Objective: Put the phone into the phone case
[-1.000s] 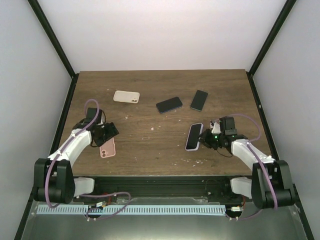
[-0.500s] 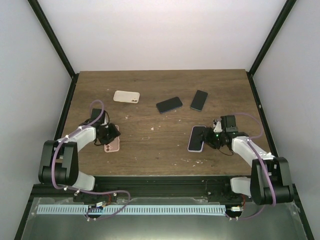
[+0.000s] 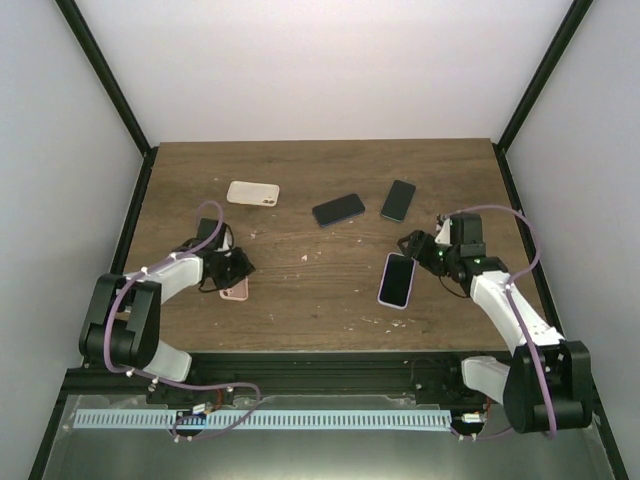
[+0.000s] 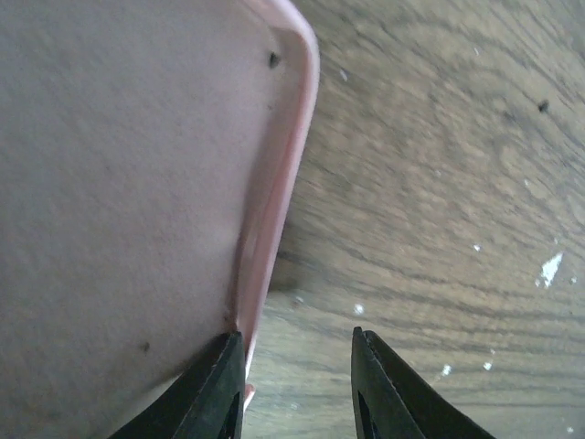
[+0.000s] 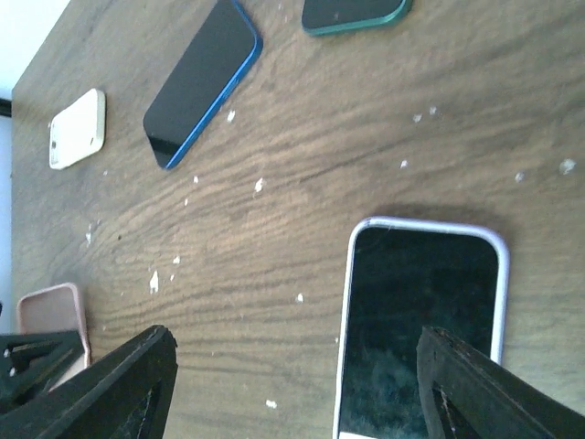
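A pink phone case [image 3: 236,291] lies on the wooden table, left of centre. My left gripper [image 3: 238,268] sits low at its right edge. In the left wrist view the pink case [image 4: 119,183] fills the left side and its rim meets the left finger [image 4: 215,393]. The left gripper [image 4: 297,393] is open, with only bare wood in the narrow gap. A phone in a lilac-rimmed case [image 3: 396,280] lies flat, screen up, at the right. My right gripper [image 3: 415,246] hovers over its far end. Seen from the wrist, the right gripper [image 5: 302,393] is wide open above that phone [image 5: 420,320].
A blue phone [image 3: 338,209] and a green phone [image 3: 398,200] lie further back near the middle. A cream case [image 3: 252,193] lies at the back left. White specks dot the table [image 3: 320,300]. Black frame posts stand at both sides.
The right gripper opened, let go of the lilac-cased phone and pulled back and up; the phone now lies flat. The left gripper moved right, its jaws narrowing, and the pink case shifted right.
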Robot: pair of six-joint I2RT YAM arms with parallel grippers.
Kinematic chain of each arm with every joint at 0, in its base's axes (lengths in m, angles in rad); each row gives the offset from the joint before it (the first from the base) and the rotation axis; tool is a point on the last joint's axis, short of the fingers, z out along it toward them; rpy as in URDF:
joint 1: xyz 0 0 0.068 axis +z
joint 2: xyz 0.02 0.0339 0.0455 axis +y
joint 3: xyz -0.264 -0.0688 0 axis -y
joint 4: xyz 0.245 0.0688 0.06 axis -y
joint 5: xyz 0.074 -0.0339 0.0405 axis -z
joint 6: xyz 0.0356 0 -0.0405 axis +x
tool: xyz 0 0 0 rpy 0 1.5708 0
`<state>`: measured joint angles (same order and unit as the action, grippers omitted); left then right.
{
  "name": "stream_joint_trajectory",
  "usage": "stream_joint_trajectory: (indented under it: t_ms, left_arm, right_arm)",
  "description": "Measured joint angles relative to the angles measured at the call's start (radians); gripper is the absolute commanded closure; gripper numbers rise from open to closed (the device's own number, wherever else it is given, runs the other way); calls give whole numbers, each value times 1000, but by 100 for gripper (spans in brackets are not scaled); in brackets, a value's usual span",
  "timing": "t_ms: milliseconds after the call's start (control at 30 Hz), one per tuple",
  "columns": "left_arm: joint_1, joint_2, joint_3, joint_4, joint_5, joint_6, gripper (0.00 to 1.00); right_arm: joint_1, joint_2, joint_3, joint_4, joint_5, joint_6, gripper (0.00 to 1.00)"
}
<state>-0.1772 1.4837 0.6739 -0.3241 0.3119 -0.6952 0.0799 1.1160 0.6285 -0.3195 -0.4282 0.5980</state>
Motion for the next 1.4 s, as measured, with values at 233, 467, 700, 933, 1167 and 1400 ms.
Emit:
stream_joint_trajectory:
  t_ms: [233, 467, 700, 933, 1167, 1400]
  left_arm:
    - [-83, 15, -9, 60, 47, -85, 64]
    - [-142, -30, -15, 43, 164, -134, 47]
    - [-77, -138, 31, -54, 114, -63, 39]
    - [69, -145, 7, -106, 61, 30, 25]
    - [83, -143, -43, -112, 35, 64, 25]
    - [83, -130, -73, -92, 30, 77, 27]
  right_arm:
    - [0, 156, 153, 14, 115, -8, 24]
    - [0, 355, 296, 21, 220, -17, 19]
    - [38, 566, 485, -20, 366, -15, 11]
    - [114, 761, 674, -71, 485, -37, 0]
    - [141, 919, 864, -128, 562, -60, 1]
    - [164, 1059, 1021, -212, 661, -101, 1]
